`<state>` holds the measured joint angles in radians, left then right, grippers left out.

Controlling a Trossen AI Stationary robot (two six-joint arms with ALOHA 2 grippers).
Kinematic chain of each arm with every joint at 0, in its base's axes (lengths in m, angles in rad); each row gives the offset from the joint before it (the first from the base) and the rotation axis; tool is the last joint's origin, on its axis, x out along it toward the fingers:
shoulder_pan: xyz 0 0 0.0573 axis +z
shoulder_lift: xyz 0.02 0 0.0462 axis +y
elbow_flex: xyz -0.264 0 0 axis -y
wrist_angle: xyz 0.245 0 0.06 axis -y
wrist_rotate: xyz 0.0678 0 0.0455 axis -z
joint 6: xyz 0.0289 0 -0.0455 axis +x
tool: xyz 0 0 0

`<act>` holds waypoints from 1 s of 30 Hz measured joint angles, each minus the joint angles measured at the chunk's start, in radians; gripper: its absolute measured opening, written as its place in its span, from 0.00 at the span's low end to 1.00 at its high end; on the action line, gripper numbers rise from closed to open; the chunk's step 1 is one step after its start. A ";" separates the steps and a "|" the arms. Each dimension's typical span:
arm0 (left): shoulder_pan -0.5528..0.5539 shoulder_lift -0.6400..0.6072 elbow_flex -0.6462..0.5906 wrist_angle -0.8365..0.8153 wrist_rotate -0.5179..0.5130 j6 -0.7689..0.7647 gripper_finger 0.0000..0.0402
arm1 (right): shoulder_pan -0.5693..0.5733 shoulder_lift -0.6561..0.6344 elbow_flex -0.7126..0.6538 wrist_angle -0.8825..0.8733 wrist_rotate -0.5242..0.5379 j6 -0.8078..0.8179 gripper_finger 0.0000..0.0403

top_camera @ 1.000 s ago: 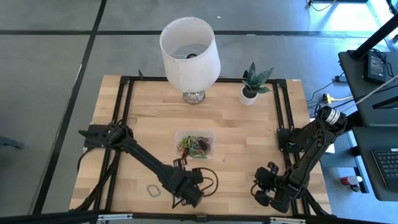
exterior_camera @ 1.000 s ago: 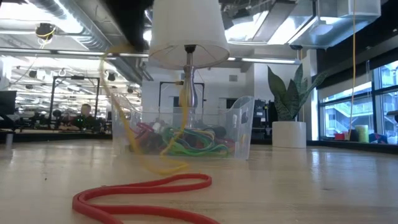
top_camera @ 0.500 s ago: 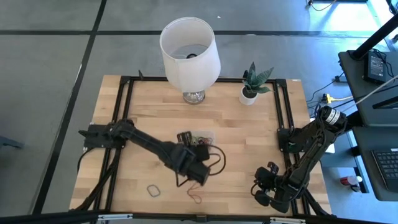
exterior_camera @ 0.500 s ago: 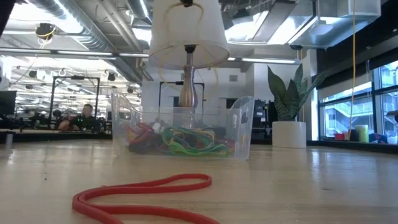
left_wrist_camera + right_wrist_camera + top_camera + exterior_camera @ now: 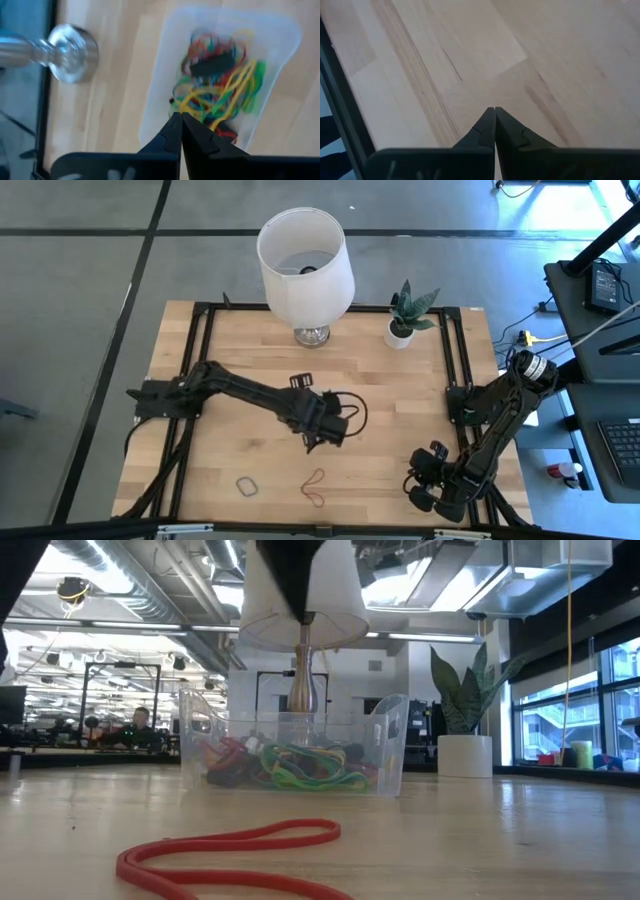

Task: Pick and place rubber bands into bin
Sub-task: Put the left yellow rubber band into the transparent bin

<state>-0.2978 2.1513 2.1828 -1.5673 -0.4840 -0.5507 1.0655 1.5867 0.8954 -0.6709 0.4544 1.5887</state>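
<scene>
From my seat the left gripper (image 5: 181,116) sits right over the bin (image 5: 160,75), fingers pressed together at the tips with a yellow rubber band held between them. In the left wrist view the pile of rubber bands (image 5: 220,85) lies just past the fingertips, inside the bin: a tangle of yellow, green, red and blue loops with something dark in the middle (can't tell what that is).

In the low view the bin (image 5: 390,740) is a clear shallow tub near the middle of the table (image 5: 400,380), just in front of the lamp (image 5: 305,265).

Two loose ones are on the table toward the front: a red band (image 5: 315,487) and a pale band (image 5: 247,485).

The right gripper (image 5: 494,110) is parked at the front right corner, fingers closed, only bare wood under it.
</scene>
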 joint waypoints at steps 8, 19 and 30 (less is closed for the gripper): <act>0.040 0.000 -0.231 0.093 0.065 0.052 0.00 | 0.000 0.000 0.000 0.014 0.038 -0.001 0.01; 0.086 0.000 -0.382 0.315 0.167 0.071 0.03 | 0.000 0.000 0.000 0.025 0.079 -0.003 0.01; 0.108 -0.003 -0.331 0.294 0.267 0.039 0.30 | 0.000 0.000 0.000 0.033 0.079 -0.001 0.01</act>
<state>-0.1902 2.1488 1.8520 -1.2732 -0.2173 -0.5115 1.0653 1.5867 0.8955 -0.6375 0.5333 1.5879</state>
